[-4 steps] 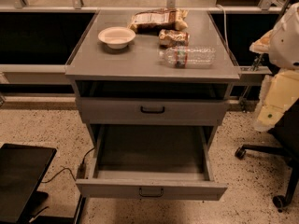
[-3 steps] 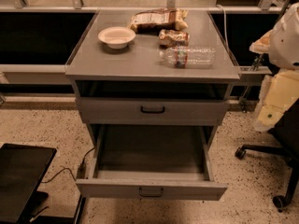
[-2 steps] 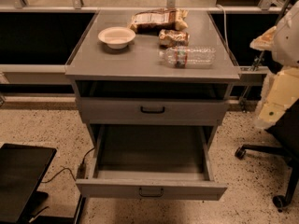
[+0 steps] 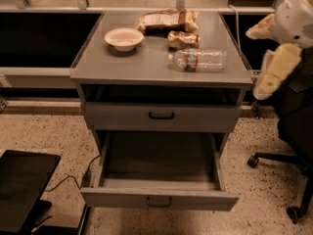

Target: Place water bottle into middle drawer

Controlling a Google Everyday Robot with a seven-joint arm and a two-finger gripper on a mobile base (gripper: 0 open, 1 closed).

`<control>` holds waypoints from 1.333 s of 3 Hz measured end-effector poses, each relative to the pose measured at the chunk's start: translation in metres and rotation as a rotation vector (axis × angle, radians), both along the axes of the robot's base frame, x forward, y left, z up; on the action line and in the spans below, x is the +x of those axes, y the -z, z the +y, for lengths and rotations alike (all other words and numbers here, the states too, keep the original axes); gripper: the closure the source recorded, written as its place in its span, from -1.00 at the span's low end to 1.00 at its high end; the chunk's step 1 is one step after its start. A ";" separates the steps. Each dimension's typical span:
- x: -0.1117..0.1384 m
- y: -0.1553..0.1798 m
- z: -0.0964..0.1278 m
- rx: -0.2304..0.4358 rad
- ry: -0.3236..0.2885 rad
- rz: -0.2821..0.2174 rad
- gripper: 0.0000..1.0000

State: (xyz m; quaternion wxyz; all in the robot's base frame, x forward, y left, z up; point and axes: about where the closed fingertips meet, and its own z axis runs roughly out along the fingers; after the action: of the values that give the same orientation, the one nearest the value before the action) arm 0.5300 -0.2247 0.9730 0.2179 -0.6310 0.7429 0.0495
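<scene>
The water bottle (image 4: pixel 199 59) lies on its side on the grey cabinet top (image 4: pixel 146 65), near the right front corner, white cap pointing left. The middle drawer (image 4: pixel 159 198) is pulled out wide below, its dark inside empty, with a small loop handle centred on its front. My gripper (image 4: pixel 266 84) is at the cream end of the white arm at the right edge, beside the cabinet's right front corner. It is well above the top, to the right of the bottle and apart from it, holding nothing.
A white bowl (image 4: pixel 123 37) and two brown snack bags (image 4: pixel 168 19) (image 4: pixel 183 39) lie on the cabinet top. A shallower drawer with a black handle (image 4: pixel 161 115) is shut above the open one. An office chair base (image 4: pixel 288 180) stands at the right and a black box (image 4: pixel 22 187) at the lower left.
The cream end of my arm has moved a little left, towards the cabinet's right corner. The bottle and the drawers have not moved.
</scene>
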 end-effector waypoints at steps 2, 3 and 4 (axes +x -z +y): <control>0.122 0.025 0.047 0.050 0.027 0.056 -1.00; 0.140 0.007 0.047 0.063 0.038 -0.016 -1.00; 0.140 0.007 0.047 0.063 0.038 -0.016 -1.00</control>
State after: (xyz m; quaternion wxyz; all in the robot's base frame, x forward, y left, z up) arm 0.6700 -0.1775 0.9665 0.2446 -0.6099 0.7511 0.0634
